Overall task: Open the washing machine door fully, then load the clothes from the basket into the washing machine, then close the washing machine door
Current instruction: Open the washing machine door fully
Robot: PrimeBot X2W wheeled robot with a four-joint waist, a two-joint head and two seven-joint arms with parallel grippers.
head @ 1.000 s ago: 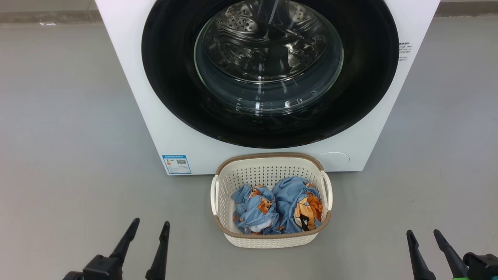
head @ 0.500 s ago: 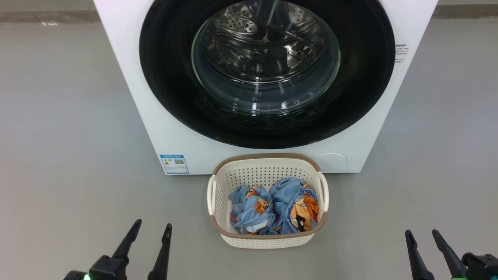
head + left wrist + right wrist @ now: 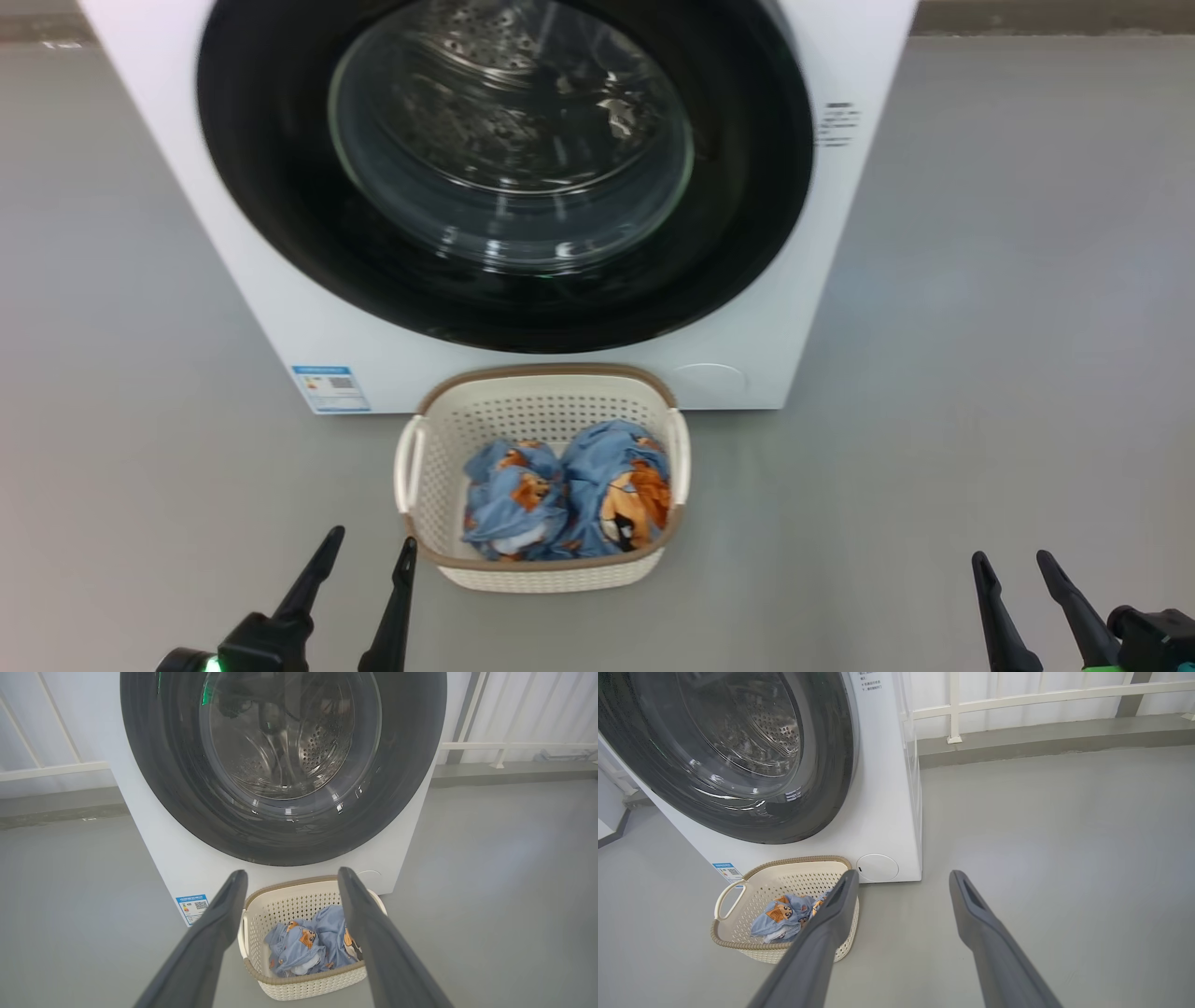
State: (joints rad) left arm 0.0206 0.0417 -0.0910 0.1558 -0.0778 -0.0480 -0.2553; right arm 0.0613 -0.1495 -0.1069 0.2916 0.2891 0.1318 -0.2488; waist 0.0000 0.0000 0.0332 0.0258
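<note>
The door (image 3: 509, 149) sits shut, flush against the front of the washer (image 3: 280, 317), its black rim ringing a clear glass bowl through which the steel drum (image 3: 467, 56) shows. A small blue label (image 3: 330, 388) is stuck at the lower left corner of the white front, and a round cover (image 3: 708, 381) is set into the lower right corner. The basket (image 3: 541, 373) stands on the grey floor (image 3: 980, 327) just in front of the washer, below the door's lower edge. Whether the basket touches the washer front cannot be told. The clothes (image 3: 565, 499) lie inside it as two crumpled blue bundles side by side, the right one showing a large orange print and the left one some white lining. The left gripper (image 3: 372, 539) hangs low at the near left, just beside the basket's near left corner but apart from it, its fingers spread and holding nothing. The right gripper (image 3: 1011, 557) hangs at the near right, well apart from the basket, above bare floor, its fingers likewise spread and empty. In the right wrist view a white railing (image 3: 1017, 697) runs along the wall behind the washer.
</note>
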